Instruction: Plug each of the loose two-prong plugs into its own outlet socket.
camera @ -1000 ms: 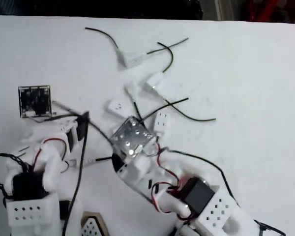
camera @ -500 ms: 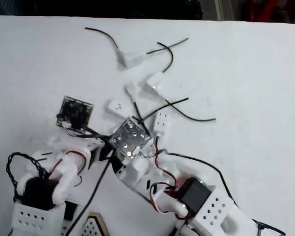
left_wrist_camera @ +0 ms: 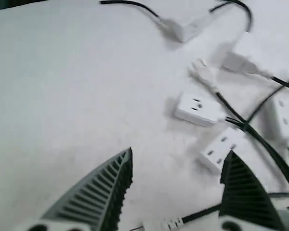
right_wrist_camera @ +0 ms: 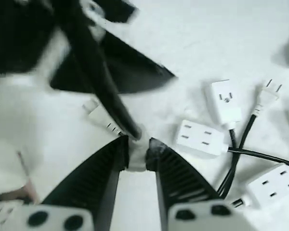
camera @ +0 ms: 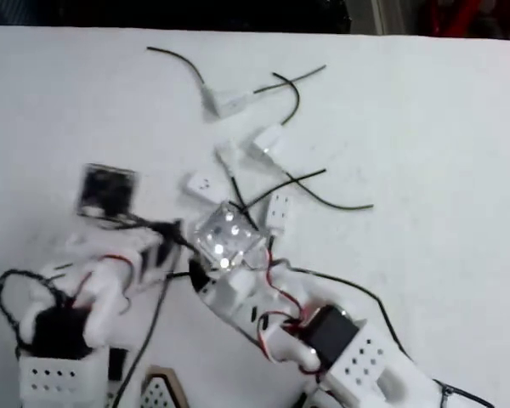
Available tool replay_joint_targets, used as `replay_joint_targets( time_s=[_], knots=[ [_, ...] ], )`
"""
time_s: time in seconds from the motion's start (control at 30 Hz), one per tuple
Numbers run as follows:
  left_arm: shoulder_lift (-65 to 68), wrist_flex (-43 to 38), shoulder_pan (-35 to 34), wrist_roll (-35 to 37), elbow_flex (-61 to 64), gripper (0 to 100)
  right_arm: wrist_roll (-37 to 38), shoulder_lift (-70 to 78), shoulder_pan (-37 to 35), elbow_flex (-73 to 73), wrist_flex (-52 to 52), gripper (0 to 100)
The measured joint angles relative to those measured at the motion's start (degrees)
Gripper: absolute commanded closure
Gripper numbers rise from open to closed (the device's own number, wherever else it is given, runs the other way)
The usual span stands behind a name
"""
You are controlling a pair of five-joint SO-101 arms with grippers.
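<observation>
Right hand [right_wrist_camera: 137,141] pinches a white plug [right_wrist_camera: 136,156]; left hand [left_wrist_camera: 178,154] gapes wide, an outlet socket [left_wrist_camera: 197,109] just ahead of it on the worktop [left_wrist_camera: 62,96].

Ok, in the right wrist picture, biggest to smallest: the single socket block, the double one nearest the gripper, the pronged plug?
Double socket block: biggest, somewhat ahead of the single socket block.
Pronged plug: smallest.
</observation>
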Motion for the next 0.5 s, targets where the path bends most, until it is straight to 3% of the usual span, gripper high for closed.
replay_joint_targets(
  time_s=[0.23,0.37,0.5],
  knots=[
    [0.0,-2.6,-13.7,3.5,3.5,71,0.0,15.5,4.7,0.1,-13.5,98.1],
    [0.0,-7.2,-16.4,3.9,9.4,71,-0.3,26.5,5.3,-0.9,-17.8,98.1],
    [0.0,-9.1,-16.6,3.9,11.9,71,-5.4,34.5,6.2,-2.9,-21.5,98.1]
  ],
)
